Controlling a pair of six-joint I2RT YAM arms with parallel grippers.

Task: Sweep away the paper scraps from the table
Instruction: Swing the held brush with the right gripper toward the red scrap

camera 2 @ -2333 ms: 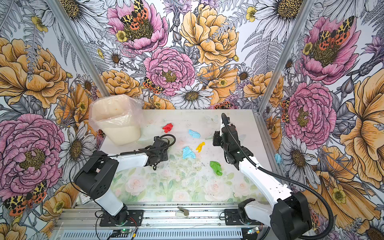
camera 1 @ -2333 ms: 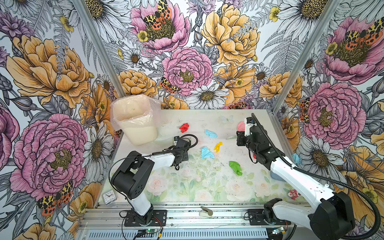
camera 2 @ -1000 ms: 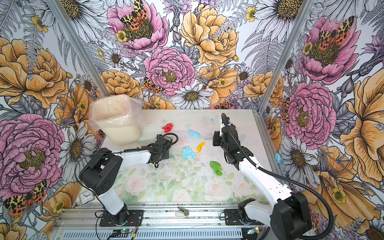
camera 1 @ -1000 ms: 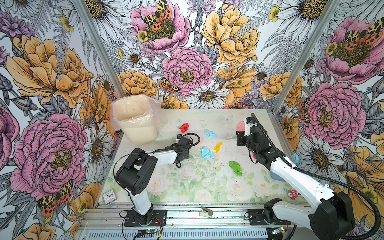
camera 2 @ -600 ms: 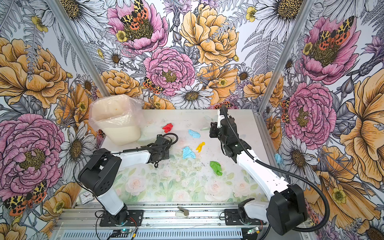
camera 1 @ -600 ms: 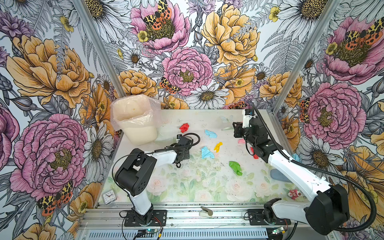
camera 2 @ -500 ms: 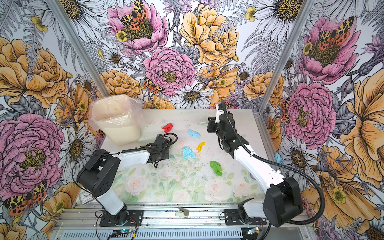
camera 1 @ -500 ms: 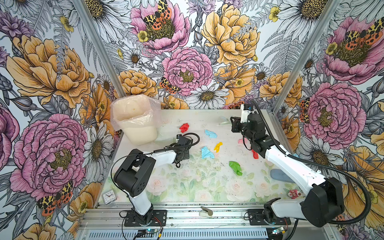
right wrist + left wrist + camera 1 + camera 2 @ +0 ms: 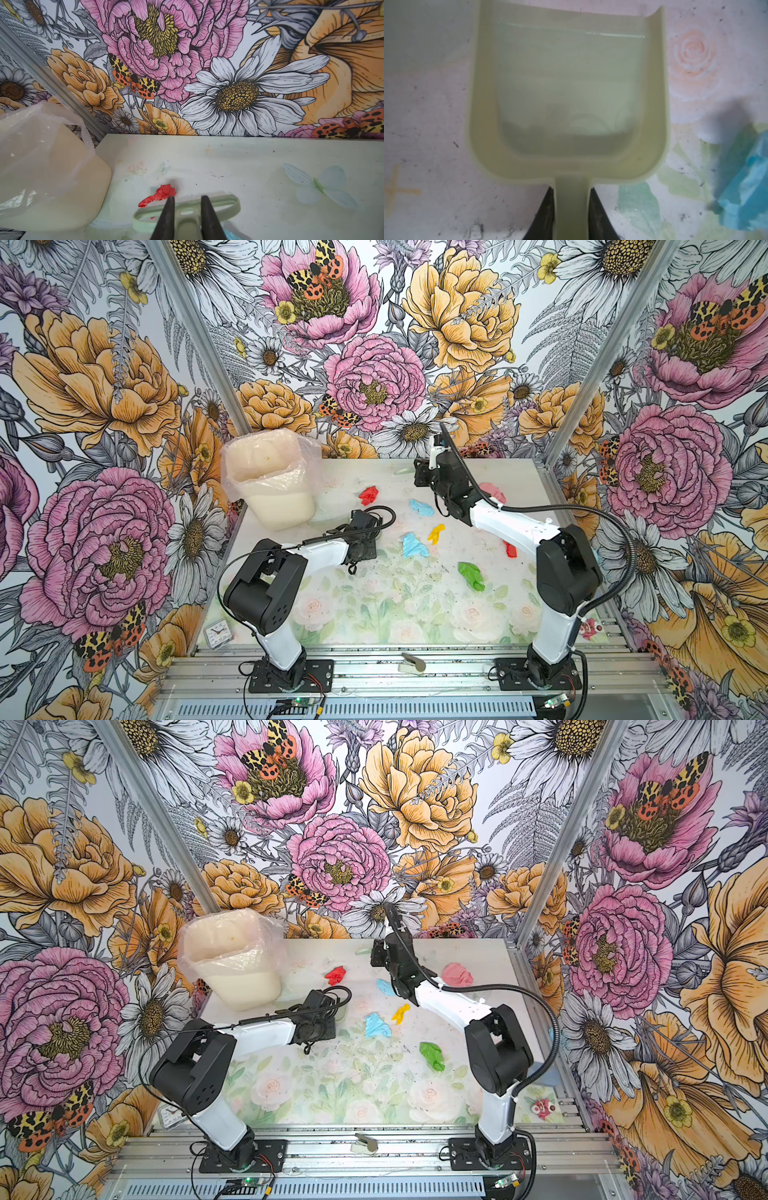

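Barely started, by my reading: the crumpled coloured paper scraps (image 9: 471, 576) lie scattered over the rose-printed white table (image 9: 374, 614), none in the pale green plastic dustpan (image 9: 571, 83) whose handle the left end effector (image 9: 572, 199) pinches. The right end effector (image 9: 186, 207) pinches the matching pale green brush (image 9: 224, 204).

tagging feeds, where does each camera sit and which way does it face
Top views: high at the front, looking down on the table; both arms whole.
Left wrist: behind the left gripper, facing down onto its dustpan; fingers show.
Right wrist: behind the right gripper, facing the back wall over its brush; fingers show.
Shared: red scrap and bin, right wrist and top views.
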